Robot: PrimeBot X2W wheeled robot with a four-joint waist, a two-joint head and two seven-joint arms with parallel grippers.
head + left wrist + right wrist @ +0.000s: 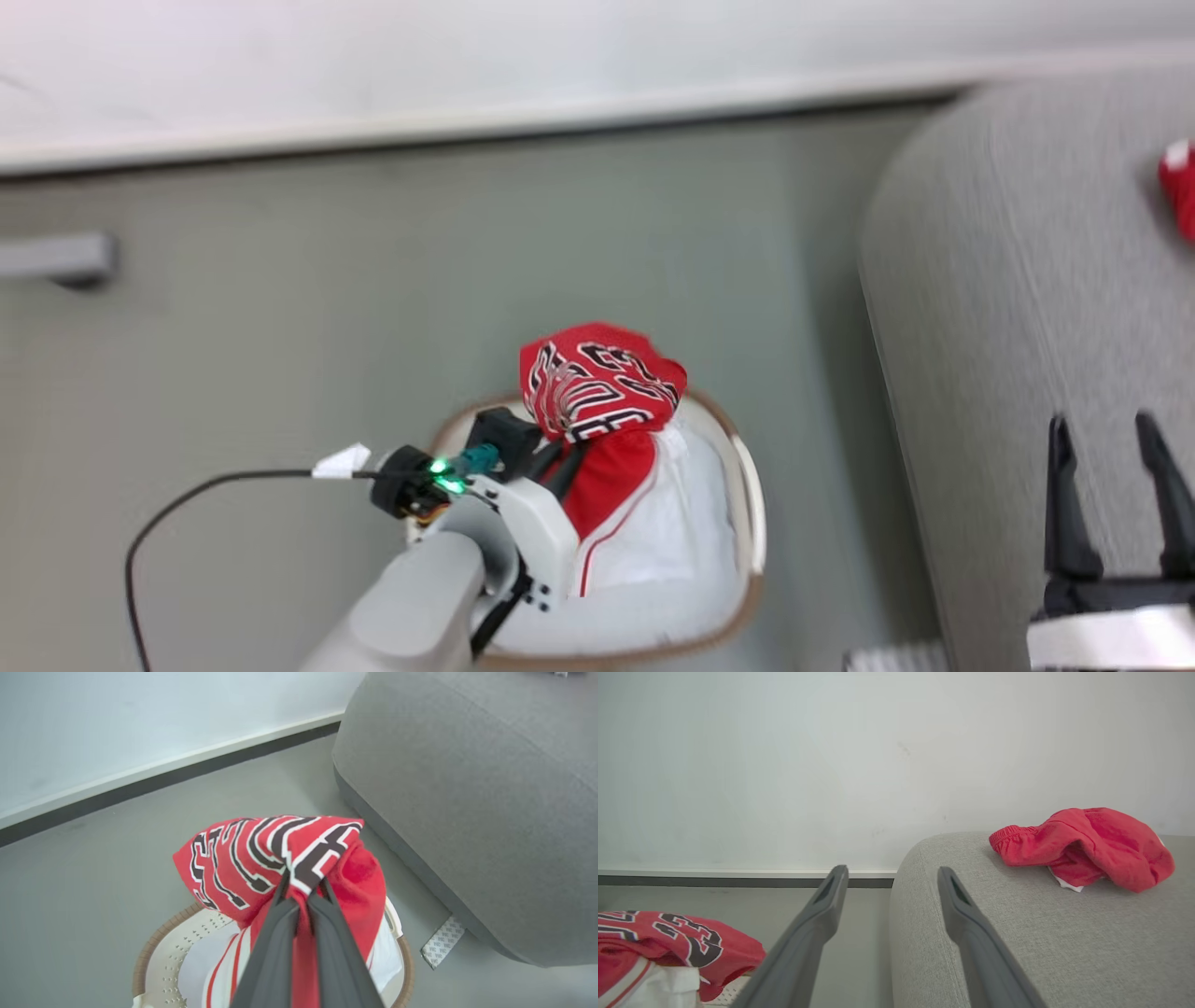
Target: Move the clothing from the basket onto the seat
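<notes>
Item 1. Left gripper (301, 889): fingers clenched on a fold of the jersey (261, 858), their tips buried in the cloth.
Item 2. Jersey: bunched ahead of the left fingers, above the basket (154, 947); its tail hangs into the basket. The lettering is crumpled and partly unreadable.
Item 3. Basket: below the left gripper, its near rim cut off and its inside mostly covered by white cloth (672, 532).
Item 4. Seat (467, 788): right of the left gripper, apart from the basket, edges cut off.
Item 5. Right gripper (892, 870): fingers spread, nothing between them, at the seat's edge.
Item 6. Red garment (1087, 844): crumpled on the seat, ahead-right of the right fingers.
Item 7. Patterned strip (441, 947): on the floor, partly under the seat.
</notes>
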